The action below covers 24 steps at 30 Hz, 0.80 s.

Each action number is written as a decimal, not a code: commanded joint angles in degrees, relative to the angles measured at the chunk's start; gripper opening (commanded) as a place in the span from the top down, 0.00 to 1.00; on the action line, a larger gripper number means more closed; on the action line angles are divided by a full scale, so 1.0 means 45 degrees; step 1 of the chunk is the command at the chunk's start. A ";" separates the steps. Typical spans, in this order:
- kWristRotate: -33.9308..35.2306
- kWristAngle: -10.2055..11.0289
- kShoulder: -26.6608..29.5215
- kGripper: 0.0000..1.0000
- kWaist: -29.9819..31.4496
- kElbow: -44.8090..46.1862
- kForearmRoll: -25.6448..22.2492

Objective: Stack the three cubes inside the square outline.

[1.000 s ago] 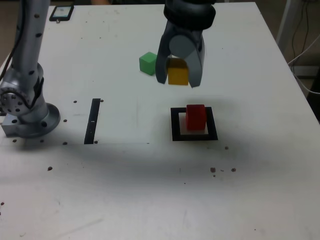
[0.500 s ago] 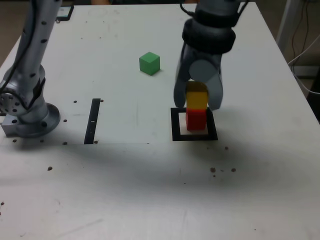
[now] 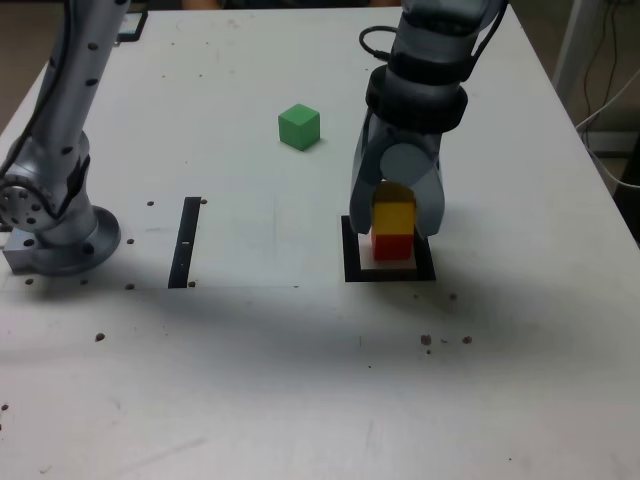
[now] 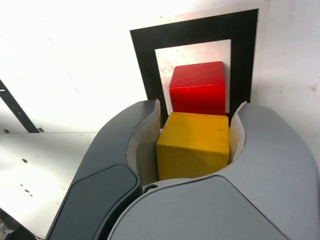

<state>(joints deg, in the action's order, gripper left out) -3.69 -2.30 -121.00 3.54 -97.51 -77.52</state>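
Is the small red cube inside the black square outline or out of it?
Inside: the red cube sits on the outline's white centre, black frame visible around it.

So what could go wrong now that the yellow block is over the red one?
1. The claw is shut on the small yellow cube, which may sit off-centre on the small red cube; released, it could slide off.
2. Opening, the fingers could nudge the red cube out of the black square outline.

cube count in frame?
3. Red cube sits inside the square outline; yellow cube on top of it, held in the gripper; green cube alone on the table, farther back. None seem hidden.
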 commanded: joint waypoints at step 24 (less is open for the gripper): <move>-0.0021 0.0426 0.0033 0.12 -0.0043 0.0335 0.0312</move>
<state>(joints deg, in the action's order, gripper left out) -3.86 -0.54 -120.90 3.46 -95.98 -76.03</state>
